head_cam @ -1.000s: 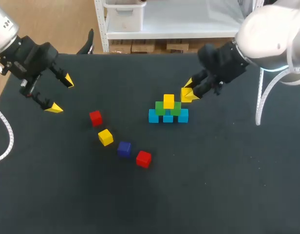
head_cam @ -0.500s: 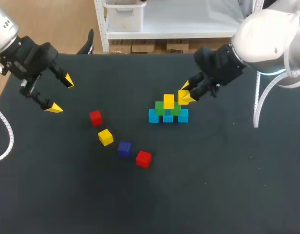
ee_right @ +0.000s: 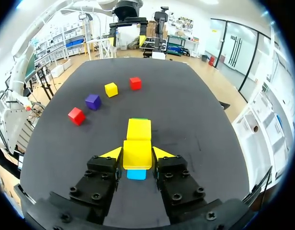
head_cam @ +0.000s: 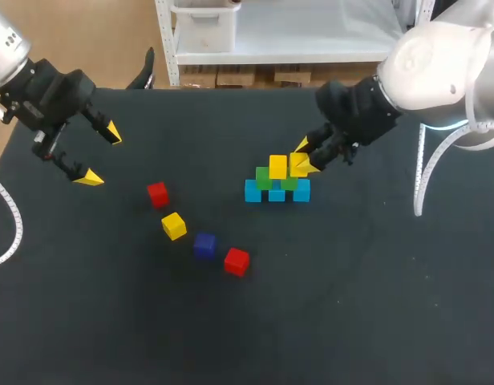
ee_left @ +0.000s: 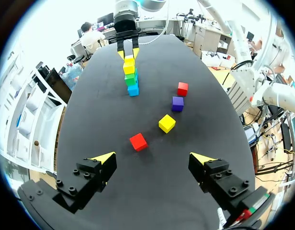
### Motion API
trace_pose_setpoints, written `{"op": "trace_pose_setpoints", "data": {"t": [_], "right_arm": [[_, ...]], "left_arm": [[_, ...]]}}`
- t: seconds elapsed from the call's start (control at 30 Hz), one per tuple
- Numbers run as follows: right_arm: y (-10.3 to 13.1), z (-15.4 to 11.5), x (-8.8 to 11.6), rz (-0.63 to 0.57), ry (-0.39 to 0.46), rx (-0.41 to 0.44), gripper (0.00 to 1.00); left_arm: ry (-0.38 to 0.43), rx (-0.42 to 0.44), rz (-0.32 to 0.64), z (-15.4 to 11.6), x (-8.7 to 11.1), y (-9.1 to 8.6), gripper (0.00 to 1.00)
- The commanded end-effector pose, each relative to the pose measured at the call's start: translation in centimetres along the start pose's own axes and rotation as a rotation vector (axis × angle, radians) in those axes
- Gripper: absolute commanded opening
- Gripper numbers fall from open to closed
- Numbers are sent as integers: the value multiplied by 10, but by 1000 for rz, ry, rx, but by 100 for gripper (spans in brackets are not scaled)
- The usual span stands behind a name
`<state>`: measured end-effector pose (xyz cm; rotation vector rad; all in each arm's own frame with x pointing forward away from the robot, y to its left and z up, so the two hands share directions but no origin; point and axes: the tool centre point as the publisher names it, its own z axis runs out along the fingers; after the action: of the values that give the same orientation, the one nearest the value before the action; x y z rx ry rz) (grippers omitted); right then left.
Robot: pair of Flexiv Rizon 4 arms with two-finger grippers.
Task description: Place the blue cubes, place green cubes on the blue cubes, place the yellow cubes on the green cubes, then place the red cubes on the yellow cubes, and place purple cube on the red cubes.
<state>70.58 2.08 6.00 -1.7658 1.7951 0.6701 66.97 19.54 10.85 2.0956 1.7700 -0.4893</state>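
Two yellow cubes: right gripper (head_cam: 304, 157), closed on the carried yellow cube (ee_right: 137, 154), sits just above the green cubes (head_cam: 264, 180) — lower it squarely beside the placed yellow cube (head_cam: 277, 167); left gripper (head_cam: 100, 155) spread wide, empty.

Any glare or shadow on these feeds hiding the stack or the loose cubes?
Head view: even light, no glare on the table; the right claw covers the top right of the stack. Left wrist view: stack and loose cubes plainly lit. Right wrist view: the held yellow cube hides most of the stack.
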Motion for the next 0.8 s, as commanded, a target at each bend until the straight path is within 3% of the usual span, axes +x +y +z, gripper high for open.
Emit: {"op": "trace_pose_setpoints", "data": {"t": [0.03, 0.8], "right_arm": [[-1, 1, -1, -1, -2, -1, 0], [0, 6, -2, 0, -2, -11, 0]], "left_arm": [[-1, -2, 2, 0, 1, -1, 100], [-1, -2, 2, 0, 1, -1, 100]]}}
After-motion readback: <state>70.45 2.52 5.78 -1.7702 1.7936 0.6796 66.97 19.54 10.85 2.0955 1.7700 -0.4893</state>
